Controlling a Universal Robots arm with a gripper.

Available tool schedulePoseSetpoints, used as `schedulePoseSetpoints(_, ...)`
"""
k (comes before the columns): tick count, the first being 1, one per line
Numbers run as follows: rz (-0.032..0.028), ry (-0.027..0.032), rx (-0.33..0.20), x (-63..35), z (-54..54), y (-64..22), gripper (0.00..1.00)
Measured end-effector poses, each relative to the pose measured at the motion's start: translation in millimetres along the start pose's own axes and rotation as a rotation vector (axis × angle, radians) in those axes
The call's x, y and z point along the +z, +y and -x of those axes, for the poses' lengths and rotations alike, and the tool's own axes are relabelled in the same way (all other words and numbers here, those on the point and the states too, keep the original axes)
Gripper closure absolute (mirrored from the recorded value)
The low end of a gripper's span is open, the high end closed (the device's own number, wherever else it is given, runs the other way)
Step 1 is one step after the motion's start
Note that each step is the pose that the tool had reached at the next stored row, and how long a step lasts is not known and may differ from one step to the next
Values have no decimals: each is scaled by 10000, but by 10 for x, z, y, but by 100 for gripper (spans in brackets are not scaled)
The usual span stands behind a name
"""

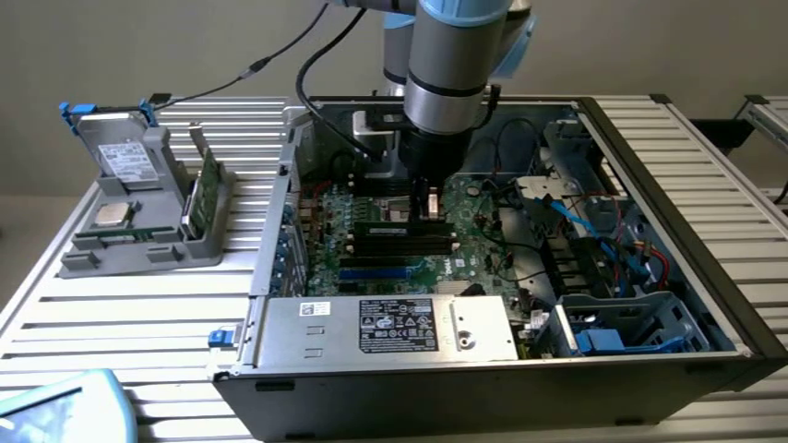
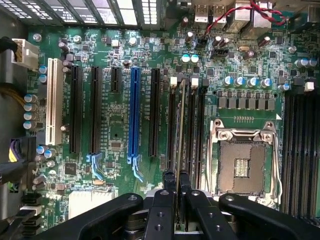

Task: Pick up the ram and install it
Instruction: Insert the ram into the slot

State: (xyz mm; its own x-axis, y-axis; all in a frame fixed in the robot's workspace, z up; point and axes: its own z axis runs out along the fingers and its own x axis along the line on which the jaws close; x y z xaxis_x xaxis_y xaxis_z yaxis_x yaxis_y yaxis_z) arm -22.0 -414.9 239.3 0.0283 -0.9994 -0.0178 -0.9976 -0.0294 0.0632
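1. Nearest, wrist view: hand (image 2: 176,176) pinched almost together on the ram (image 2: 179,125), clamping the thin green stick by its upper long edge, seen edge-on
2. Just past it: ram upright, running lengthwise along the black slots (image 2: 171,125), lined up with one of them between the white latches (image 2: 194,81), just beside the empty socket (image 2: 243,160)
3. Judged from that: pick-up done, carry to the board (image 2: 115,125) done, alignment over a slot done or nearly so
4. Not settled: cannot tell whether pressed home or merely resting at the slot mouth, nor whether latched; seating and release left, by this reading
5. Farther out, exterior view: hand (image 1: 431,205) low inside the open case (image 1: 726,305), over the middle of the board
6. Farthest: grey holder (image 1: 124,249) with other parts on the slatted surface (image 1: 124,314), near the case, on the exterior view's left
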Motion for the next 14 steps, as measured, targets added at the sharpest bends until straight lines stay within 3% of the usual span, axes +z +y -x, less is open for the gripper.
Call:
schedulePoseSetpoints(3,-1,2,0,52,0,-3,86)
schedulePoseSetpoints(10,8,7,1,60,0,-3,86)
schedulePoseSetpoints(14,19,59,-75,79,12,-5,86)
